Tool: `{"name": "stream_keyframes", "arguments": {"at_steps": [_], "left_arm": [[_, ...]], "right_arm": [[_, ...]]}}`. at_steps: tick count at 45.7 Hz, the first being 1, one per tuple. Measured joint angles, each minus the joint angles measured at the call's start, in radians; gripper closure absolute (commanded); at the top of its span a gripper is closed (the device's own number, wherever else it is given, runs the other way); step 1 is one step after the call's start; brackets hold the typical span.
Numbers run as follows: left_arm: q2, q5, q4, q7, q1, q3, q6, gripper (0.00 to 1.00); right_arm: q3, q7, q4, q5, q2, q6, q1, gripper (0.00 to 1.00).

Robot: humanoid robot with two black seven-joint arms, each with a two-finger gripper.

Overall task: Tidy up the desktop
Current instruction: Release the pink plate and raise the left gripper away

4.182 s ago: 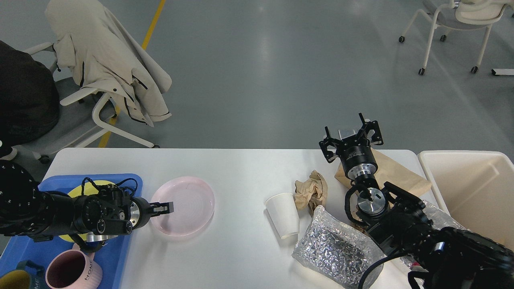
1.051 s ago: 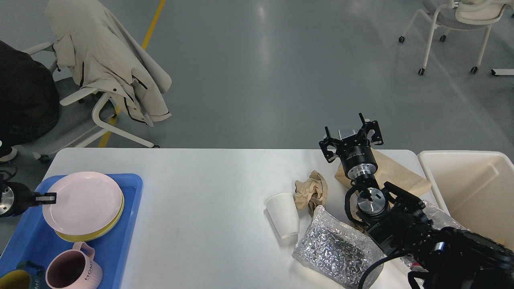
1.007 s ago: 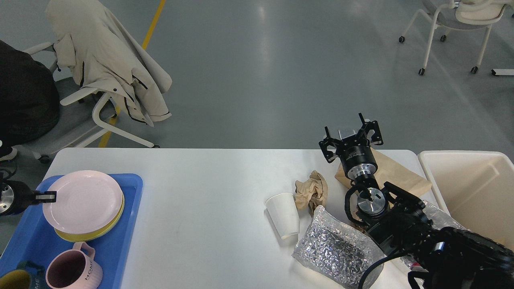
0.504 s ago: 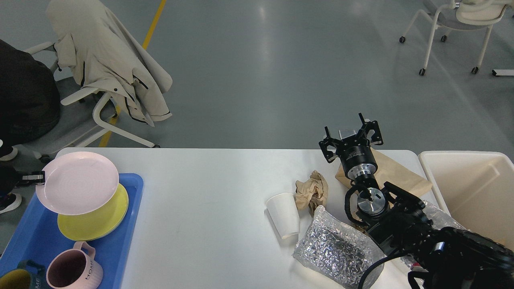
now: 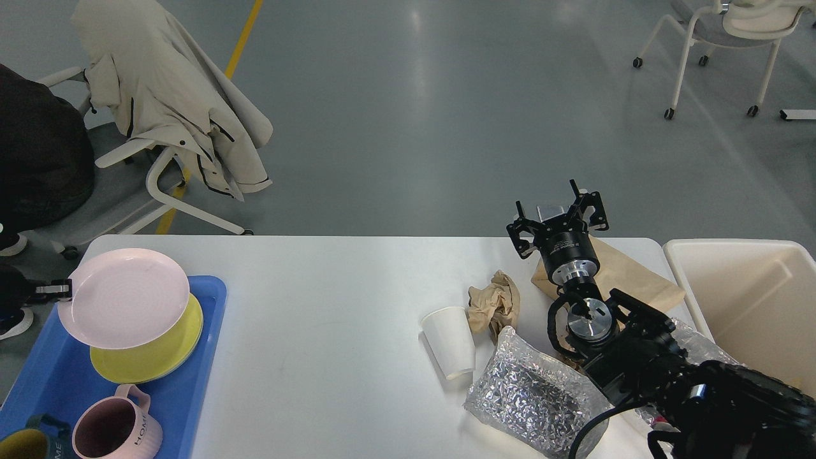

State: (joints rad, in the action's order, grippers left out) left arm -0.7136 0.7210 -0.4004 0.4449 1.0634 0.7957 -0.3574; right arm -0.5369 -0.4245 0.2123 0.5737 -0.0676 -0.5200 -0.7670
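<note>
Desk (image 5: 331, 306) comes first as the largest thing: one white top with rounded corners, filling the lower half of the view. Beyond the desk's right end stands one cream bin (image 5: 752, 306). On the desk's left end lies one blue tray (image 5: 191, 395). Toward the desk's right end sit one flat brown paper bag (image 5: 631, 277), one silvery crinkled bag (image 5: 529, 398), one crumpled brown paper wad (image 5: 494, 305) and one white paper cup (image 5: 449, 341) lying tilted just beside the wad. Two plates are on the tray side: a pink plate (image 5: 124, 298) held tilted above a yellow plate (image 5: 159, 354) that rests in the tray. Two mugs show in the tray's near corner: a pink mug (image 5: 115, 430), and one more cut off by the view's edge. The left end effector (image 5: 60, 290) is closed on the pink plate's left rim. The right end effector (image 5: 558, 213) stands with its fingers spread apart, holding nothing, above the desk's far edge by the paper bag. Grey floor lies beyond the desk, with two white chairs, one draped with a cream coat (image 5: 166, 95).
</note>
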Motion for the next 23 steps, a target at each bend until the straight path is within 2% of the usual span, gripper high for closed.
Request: {"name": "stream_keyframes", "arguments": {"at_steps": [23], "left_arm": [[0.006,0.000,-0.001,0.000,-0.002,-0.001,0.002,0.06]], "right_arm": [[0.000,0.000,0.001,0.000,0.000,0.000,0.000,0.00]]}}
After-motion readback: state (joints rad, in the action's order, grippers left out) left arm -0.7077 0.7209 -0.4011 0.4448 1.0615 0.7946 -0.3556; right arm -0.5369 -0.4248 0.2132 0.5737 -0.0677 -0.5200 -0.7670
